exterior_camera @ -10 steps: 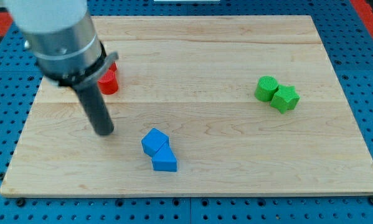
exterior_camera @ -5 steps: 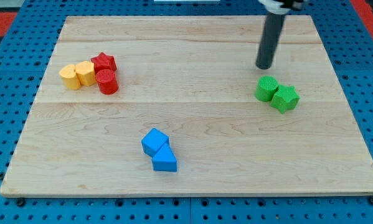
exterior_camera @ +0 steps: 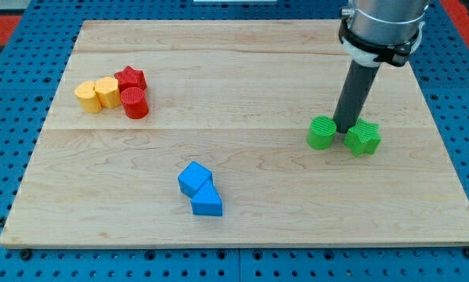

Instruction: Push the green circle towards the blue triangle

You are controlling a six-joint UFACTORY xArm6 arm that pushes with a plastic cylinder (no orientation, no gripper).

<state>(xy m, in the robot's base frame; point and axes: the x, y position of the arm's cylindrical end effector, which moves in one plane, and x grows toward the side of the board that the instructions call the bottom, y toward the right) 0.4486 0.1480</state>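
Blocks are sitting in three groups on the wooden board (exterior_camera: pixel 242 78) in the camera view. My tip (exterior_camera: pixel 344 128) is standing between the green circle (exterior_camera: pixel 322 133) and the green star (exterior_camera: pixel 363 138), wedging into the gap so the two are lying just apart, one on each side of the rod. It is a bare rod with nothing to open or close, and it is touching or nearly touching both green blocks. The green circle is lying at the view's right, well apart from the blue triangle (exterior_camera: pixel 207 202), which is sitting near the view's bottom centre, touching the blue cube (exterior_camera: pixel 193 178) just above it. At the view's left, the yellow blocks (exterior_camera: pixel 95 94) are sitting side by side, touching the red cylinder (exterior_camera: pixel 135 103) and the red star (exterior_camera: pixel 131 78).
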